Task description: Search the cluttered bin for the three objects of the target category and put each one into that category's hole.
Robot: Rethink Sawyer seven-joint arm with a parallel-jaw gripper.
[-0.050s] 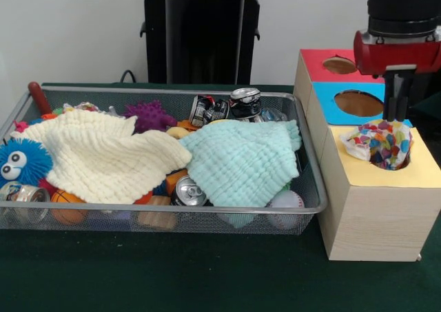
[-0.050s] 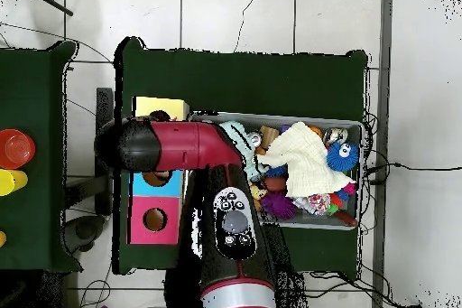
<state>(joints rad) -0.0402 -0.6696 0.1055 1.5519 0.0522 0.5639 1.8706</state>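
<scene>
A multicoloured patchwork cloth (image 1: 384,143) sits bunched in the hole of the box's yellow section (image 1: 420,174), one corner spilling to the left. My gripper (image 1: 397,116) hangs straight above it, shut, its tips just at the cloth's top. The wire bin (image 1: 311,181) holds a cream cloth (image 1: 103,157) and a mint cloth (image 1: 241,160) spread over the clutter. In the overhead view my arm (image 2: 194,146) covers the gripper and part of the box's yellow section; the blue and red sections and the cream cloth (image 2: 302,155) show.
The box also has a blue hole (image 1: 358,103) and a red hole (image 1: 339,65) behind the yellow one. The bin holds crushed cans (image 1: 244,102), a blue fuzzy ball (image 1: 21,160), a purple spiky toy (image 1: 148,116), a baseball (image 1: 286,202). Red and yellow cups (image 2: 16,148) stand on a side table.
</scene>
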